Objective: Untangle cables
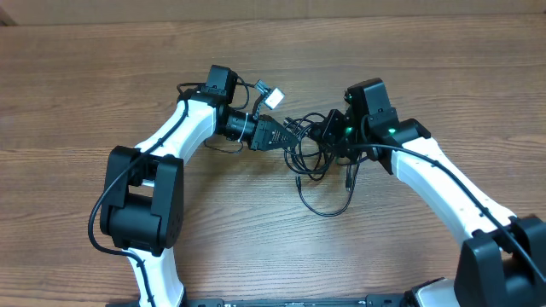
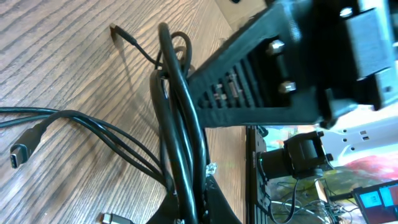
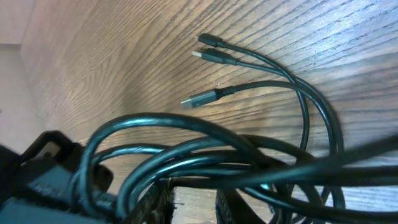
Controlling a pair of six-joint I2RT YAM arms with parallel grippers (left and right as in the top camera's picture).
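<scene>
Wood table (image 1: 102,77), two arms meeting mid-table over the cables (image 1: 317,166), which lie in one knotted clump between and just below the grippers, with a slack loop (image 1: 324,203) hanging toward the near edge. Left gripper (image 1: 275,135) is shut tight, on one thin strand at most; its wrist view shows several running together past the jaws. Right gripper (image 1: 334,128) is buried in the clump from the other side, jaws part-way. Strands cross it, but whether any is pinched cannot be told. Main risk, as I read it: with several cords tangled together, pulling apart would cinch the knot or drag the whole clump along. Second: the grippers sit near each other, so a small misjudged move could knock them together. Third: the free plug ends (image 3: 200,99), lying on the wood just beside the curves, could hook inside a loop as cord runs through. Least: a thin strand slipping out under tension.
</scene>
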